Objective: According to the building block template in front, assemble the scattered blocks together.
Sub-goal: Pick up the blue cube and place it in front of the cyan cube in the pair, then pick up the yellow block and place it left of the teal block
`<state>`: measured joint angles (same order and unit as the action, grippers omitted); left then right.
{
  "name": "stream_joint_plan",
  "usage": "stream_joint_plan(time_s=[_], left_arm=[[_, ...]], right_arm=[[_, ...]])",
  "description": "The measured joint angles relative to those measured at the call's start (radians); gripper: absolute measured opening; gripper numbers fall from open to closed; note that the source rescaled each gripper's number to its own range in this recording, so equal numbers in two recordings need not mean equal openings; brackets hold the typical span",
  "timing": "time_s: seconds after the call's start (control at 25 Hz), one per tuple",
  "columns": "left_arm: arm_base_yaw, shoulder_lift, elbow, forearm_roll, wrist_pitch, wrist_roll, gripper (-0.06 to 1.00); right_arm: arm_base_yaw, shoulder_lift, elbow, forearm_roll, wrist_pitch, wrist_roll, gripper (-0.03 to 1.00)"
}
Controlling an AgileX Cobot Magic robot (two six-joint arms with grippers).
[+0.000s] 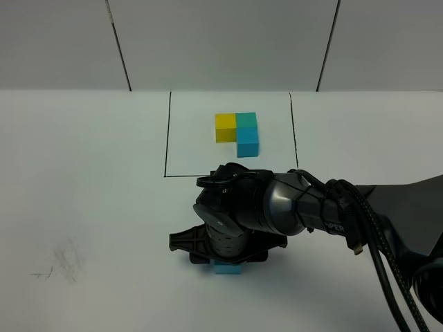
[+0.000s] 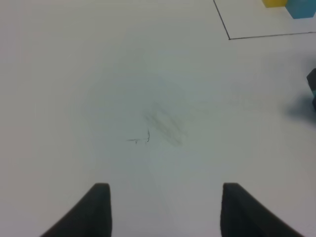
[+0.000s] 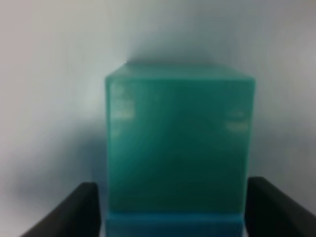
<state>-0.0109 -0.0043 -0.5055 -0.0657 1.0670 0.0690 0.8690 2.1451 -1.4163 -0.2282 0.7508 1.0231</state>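
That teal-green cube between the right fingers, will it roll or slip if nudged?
The teal-green cube looks rigid with flat faces, so it likely slides rather than rolls. Matte surface probably grips well. It seems to touch a sky-blue block, so nudging may shift both.

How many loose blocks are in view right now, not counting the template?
2: a teal-green block straddled by the right claw, and a sky-blue block touching it. The yellow one may be hidden under the right arm.

Overhead, left wrist share template (image 1: 237,131) (image 2: 296,7) (right: close-up).
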Motion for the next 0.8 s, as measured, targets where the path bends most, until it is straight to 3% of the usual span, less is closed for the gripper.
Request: stream_joint_plan(time_s=[0.16,0.52,0.8], left_arm=[[0.0,0.0,0.0,0.0,0.0,0.0,0.29],[0.0,0.0,0.0,0.0,0.0,0.0,0.29],[0.0,0.0,0.0,0.0,0.0,0.0,0.29]], right_arm=[[0.0,-0.005,0.0,0.001,0.025,-0.012,0.55],[0.0,-0.085,-0.01,-0.018,0.083,-0.055,0.58],[0.002,-0.203,-0.01,-0.062,0.096,-0.192,0.74]])
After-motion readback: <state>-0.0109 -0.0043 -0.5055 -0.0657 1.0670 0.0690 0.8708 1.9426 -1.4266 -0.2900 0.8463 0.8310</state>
